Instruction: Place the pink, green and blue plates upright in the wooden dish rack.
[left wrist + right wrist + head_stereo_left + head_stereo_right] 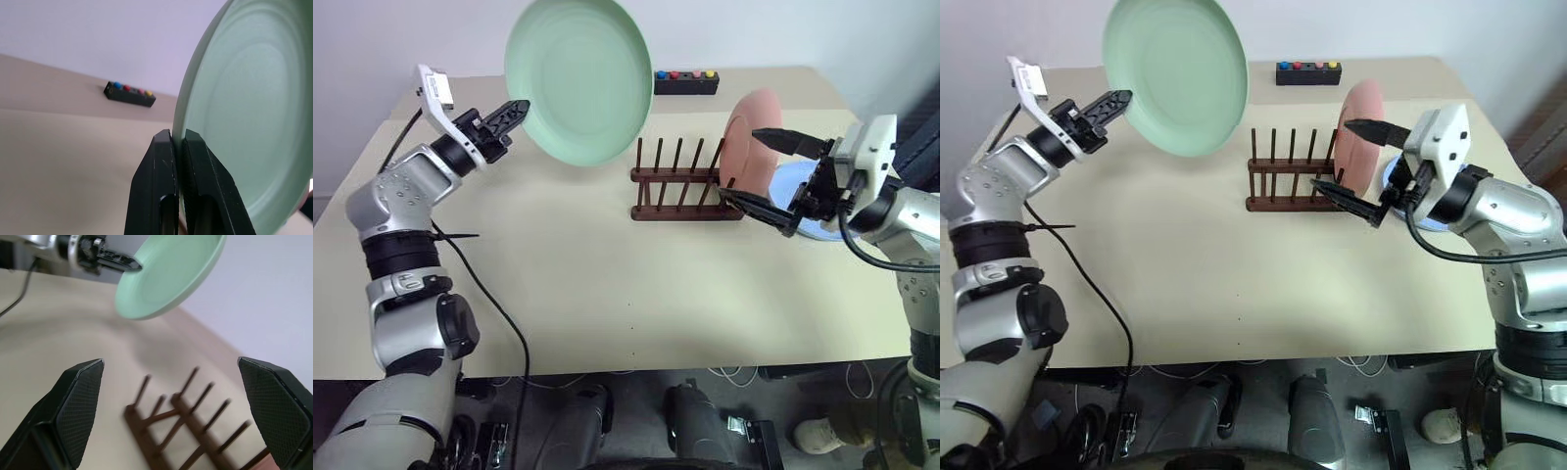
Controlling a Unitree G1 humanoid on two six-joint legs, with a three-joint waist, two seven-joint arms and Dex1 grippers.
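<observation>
Up at the far left of the table, the left gripper has its two black fingers pinched together on the rim of the green plate, which it holds in the air, tilted up on edge with its hollow face turned toward the near side. In the left wrist view the rim sits squeezed between the two fingers.

Right of the table's middle stands the wooden dish rack, its thin pegs upright. The pink plate stands on edge at the rack's right end, leaning against the pegs. Just right of it, the blue plate lies flat on the table, partly hidden by the right arm.

The right gripper hangs beside the pink plate with its fingers spread wide apart and nothing between them, pointing left toward the rack.

At the far edge lies a small black box with coloured buttons.
</observation>
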